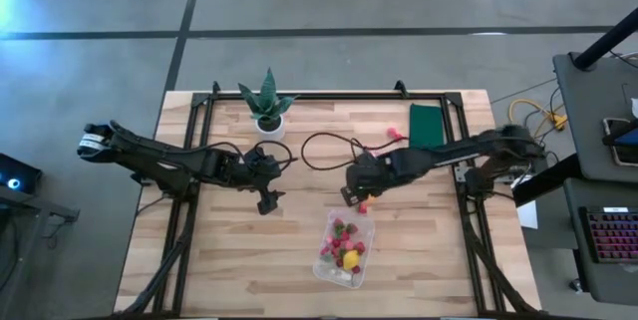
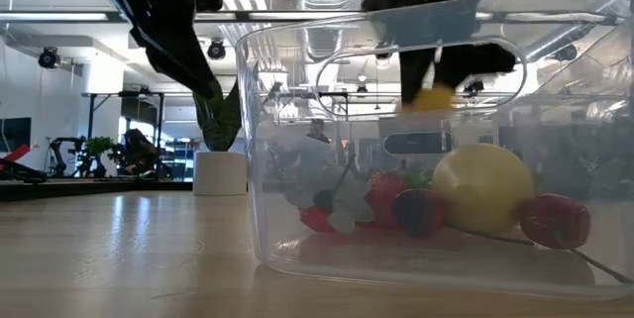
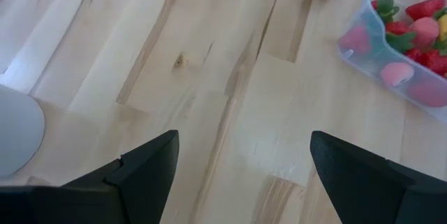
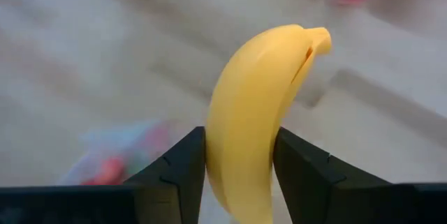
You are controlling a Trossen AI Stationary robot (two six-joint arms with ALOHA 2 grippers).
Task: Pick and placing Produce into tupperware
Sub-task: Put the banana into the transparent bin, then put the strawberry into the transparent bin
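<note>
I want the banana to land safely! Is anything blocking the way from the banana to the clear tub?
Nothing visible does. The right tool holds the banana just beyond the tub's far rim, with open air between.

High view: overhead, straight down on the whole light wooden table (image 1: 229, 250). Low view: tabletop level, close against the clear rectangular plastic tub (image 2: 416, 150), also seen from overhead (image 1: 346, 250). Wrist views: near, angled down at the tabletop.

Right gripper (image 4: 237, 165) clamped, mid-table; left gripper (image 3: 241, 158) spread wide, idle.
</note>
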